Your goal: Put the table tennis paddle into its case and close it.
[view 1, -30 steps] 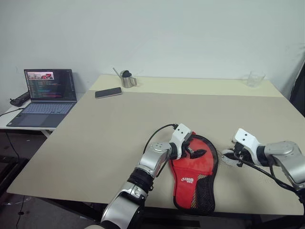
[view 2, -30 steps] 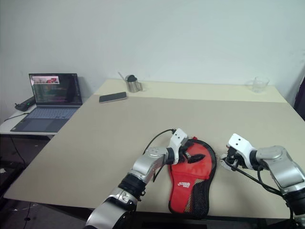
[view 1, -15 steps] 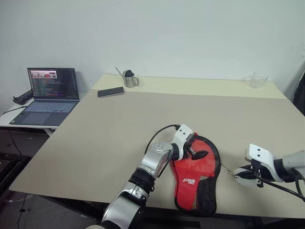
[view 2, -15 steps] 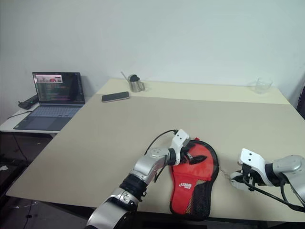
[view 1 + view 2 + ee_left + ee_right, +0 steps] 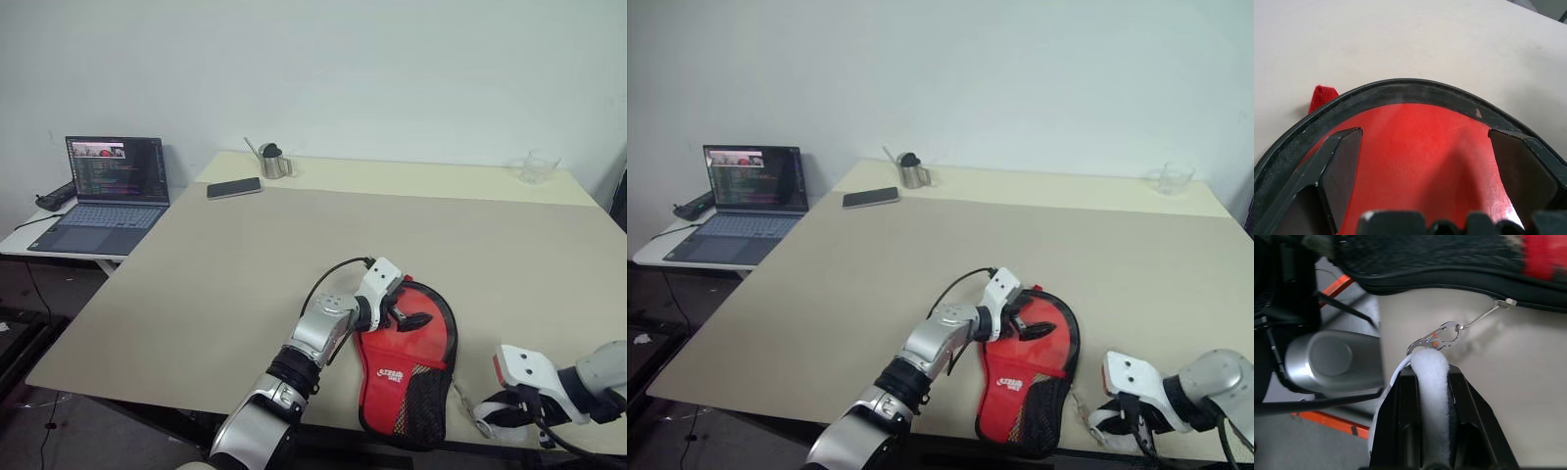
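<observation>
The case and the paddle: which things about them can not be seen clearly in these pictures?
- The table tennis paddle: the case covers it in the head views, so whether it is inside cannot be told.
- The zip's travel: in the right wrist view the right gripper holds a white strap clipped to the zip pull; the teeth are too small to judge.
- The case's near end: the left wrist view's edge and the left gripper's fingers cut it off.

Plain white wall (image 5: 392,69) behind, evenly lit. Big beige tabletop (image 5: 294,245). Low white side desk (image 5: 29,240) on the left, just beside it. Dark floor (image 5: 20,372) below.
</observation>
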Controlling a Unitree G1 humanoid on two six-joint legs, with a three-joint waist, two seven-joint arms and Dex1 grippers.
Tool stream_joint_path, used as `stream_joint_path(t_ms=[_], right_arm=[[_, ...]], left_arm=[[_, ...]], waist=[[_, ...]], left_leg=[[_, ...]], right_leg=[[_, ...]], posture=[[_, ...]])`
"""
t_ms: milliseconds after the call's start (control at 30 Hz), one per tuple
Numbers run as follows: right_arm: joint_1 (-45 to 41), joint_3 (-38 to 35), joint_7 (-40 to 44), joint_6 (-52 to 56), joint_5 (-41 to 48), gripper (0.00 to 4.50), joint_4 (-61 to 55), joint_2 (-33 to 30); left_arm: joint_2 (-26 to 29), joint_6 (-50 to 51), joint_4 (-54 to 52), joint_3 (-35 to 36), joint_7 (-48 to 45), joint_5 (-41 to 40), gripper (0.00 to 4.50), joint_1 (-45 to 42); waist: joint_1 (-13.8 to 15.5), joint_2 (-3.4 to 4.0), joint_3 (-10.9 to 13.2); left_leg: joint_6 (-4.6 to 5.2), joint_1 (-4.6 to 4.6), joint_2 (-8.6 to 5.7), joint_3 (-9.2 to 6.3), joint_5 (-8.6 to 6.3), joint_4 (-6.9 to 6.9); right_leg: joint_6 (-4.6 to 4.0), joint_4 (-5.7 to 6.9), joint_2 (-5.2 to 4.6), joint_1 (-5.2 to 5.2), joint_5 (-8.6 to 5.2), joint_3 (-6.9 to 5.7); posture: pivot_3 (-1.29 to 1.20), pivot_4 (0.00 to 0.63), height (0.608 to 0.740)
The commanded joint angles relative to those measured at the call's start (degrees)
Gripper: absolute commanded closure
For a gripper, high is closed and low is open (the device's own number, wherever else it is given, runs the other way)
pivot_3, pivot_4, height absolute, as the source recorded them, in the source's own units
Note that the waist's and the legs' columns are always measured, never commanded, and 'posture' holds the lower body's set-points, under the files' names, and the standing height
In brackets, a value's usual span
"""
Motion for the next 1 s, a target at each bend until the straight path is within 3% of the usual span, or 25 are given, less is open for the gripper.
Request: stream_joint_path(t_ms=[33,467,733,1000], right_arm=[[1.71,4.57,1.95,0.94,-0.67,4.3,-2.47,-0.82],[8.27,6.3,1.16,8.8,5.44,4.3,-19.52,-3.5],[-1.15,6.15,-2.53,14.67,4.36,4.3,-19.01,-3.03],[-3.41,7.72,-3.47,14.77,4.08,1.81,-15.63,-2.82]], left_arm=[[0.86,2.06,2.41,-0.52,0.11,0.77,0.0,1.61],[1.22,2.18,2.53,-0.5,0.04,0.66,0.0,1.34],[2.07,2.3,2.29,-0.41,0.06,0.84,0.0,1.25],[2.14,2.13,2.69,-0.19,0.38,0.8,0.0,0.86]], waist=[[-0.01,0.0,0.0],[-0.19,-0.05,0.02],[-0.42,-0.07,0.04],[-0.42,-0.04,0.02]], left_leg=[[0.0,0.02,0.0,0.0,0.0,0.0],[0.01,0.25,0.0,-0.03,-0.04,0.05],[0.02,0.29,0.02,-0.01,-0.04,0.05],[0.03,0.3,0.04,0.0,-0.04,0.04]], right_leg=[[0.0,0.0,0.0,0.02,0.0,0.0],[0.35,-0.01,-0.02,0.31,-0.19,-0.03],[0.37,0.0,0.0,0.31,-0.2,-0.01],[0.37,0.0,0.01,0.3,-0.2,0.0]], posture=[[0.0,0.15,0.74],[0.0,0.15,0.74],[0.0,0.15,0.74],[0.0,0.15,0.74]])
